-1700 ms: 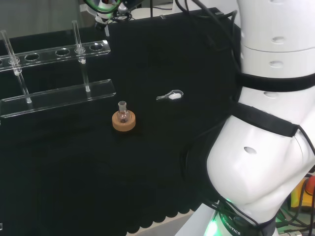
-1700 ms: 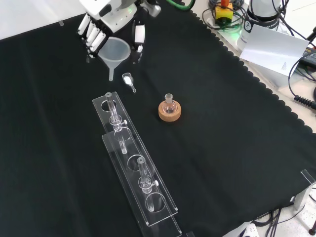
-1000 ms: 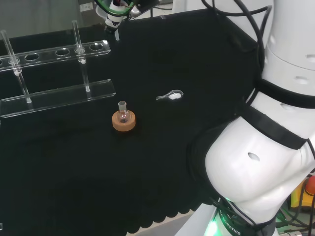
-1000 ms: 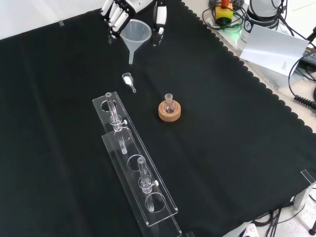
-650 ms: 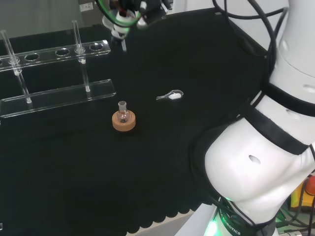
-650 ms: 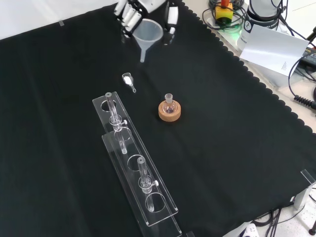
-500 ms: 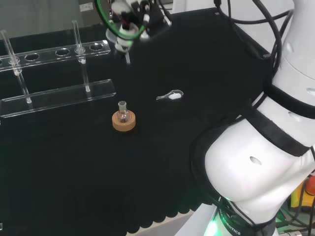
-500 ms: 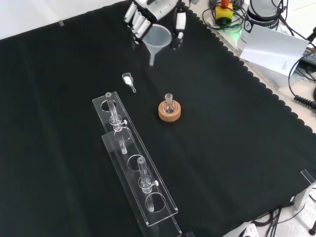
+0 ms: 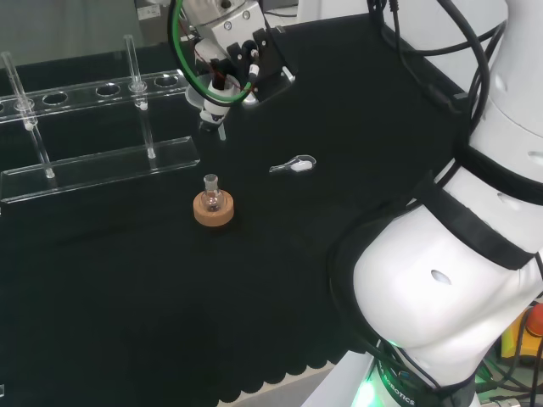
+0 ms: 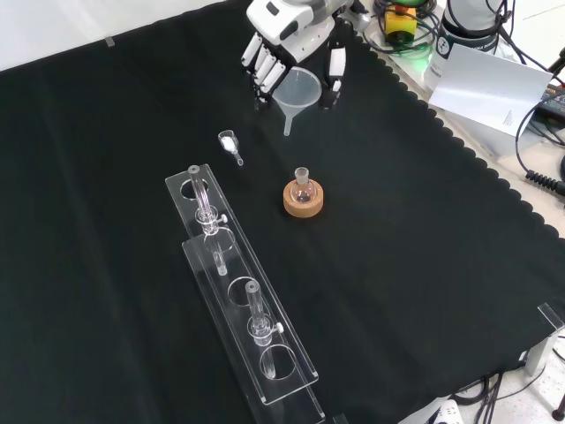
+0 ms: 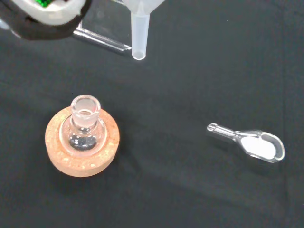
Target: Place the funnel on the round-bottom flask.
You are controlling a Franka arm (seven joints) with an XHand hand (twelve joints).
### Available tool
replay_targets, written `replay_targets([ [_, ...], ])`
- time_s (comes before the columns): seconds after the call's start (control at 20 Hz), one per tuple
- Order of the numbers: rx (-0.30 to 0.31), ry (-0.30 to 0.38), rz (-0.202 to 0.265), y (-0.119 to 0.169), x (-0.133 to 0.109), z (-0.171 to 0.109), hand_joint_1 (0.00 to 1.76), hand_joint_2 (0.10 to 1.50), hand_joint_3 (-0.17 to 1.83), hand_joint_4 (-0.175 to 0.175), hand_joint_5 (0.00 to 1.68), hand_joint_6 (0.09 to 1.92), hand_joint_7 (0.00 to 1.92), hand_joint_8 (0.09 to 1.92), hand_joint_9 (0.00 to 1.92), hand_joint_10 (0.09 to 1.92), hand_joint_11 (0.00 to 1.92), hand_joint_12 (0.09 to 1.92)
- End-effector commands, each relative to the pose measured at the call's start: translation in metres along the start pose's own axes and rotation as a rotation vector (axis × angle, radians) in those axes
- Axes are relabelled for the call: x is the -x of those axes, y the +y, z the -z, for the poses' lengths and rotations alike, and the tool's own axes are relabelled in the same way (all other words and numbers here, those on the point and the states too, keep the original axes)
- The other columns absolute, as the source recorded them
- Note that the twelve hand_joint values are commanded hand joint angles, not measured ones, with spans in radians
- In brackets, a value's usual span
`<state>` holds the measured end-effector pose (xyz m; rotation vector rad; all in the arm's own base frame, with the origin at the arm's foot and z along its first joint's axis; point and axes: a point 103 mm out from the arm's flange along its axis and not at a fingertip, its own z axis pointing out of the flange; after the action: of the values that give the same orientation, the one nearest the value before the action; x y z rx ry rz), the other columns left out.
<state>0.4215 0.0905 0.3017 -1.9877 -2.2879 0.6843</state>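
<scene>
In the front view, nearest the camera, a clear rack (image 10: pixel 252 327) lies lengthwise on the black worktop (image 10: pixel 424 247), with two glass tubes (image 10: pixel 204 196) standing upright in its holes. Beyond it the round-bottom flask (image 10: pixel 303 186) sits upright on a cork ring (image 10: pixel 303 200), neck open; the wrist view shows the flask (image 11: pixel 85 127) clear, with what may be a little dark matter at its bottom. To its left and slightly farther lies a small glass scoop (image 10: pixel 230 144) holding white powder. Farthest off, the hand (image 10: pixel 293 40) hangs above the cloth with fingers and thumb curled round the rim of the funnel (image 10: pixel 296 93), spout pointing down. The funnel is well apart from the flask, beyond it and above the cloth.
</scene>
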Motion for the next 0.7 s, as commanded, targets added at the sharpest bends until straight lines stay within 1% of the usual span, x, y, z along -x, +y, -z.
replay_targets([
  [0.05, -0.012, 0.014, 0.0, 0.004, -0.007, -0.015, 0.82, 0.71, 0.49, -0.026, 0.54, 0.74, 0.6, 0.7, 0.86, 0.51, 0.52, 1.24],
  [0.4, -0.038, 0.021, 0.007, 0.012, -0.015, -0.03, 0.82, 0.7, 0.49, -0.028, 0.54, 0.75, 0.6, 0.7, 0.86, 0.51, 0.52, 1.24],
  [0.7, -0.035, 0.032, 0.014, 0.017, -0.02, -0.038, 0.82, 0.7, 0.5, -0.028, 0.54, 0.75, 0.6, 0.7, 0.86, 0.51, 0.52, 1.24],
])
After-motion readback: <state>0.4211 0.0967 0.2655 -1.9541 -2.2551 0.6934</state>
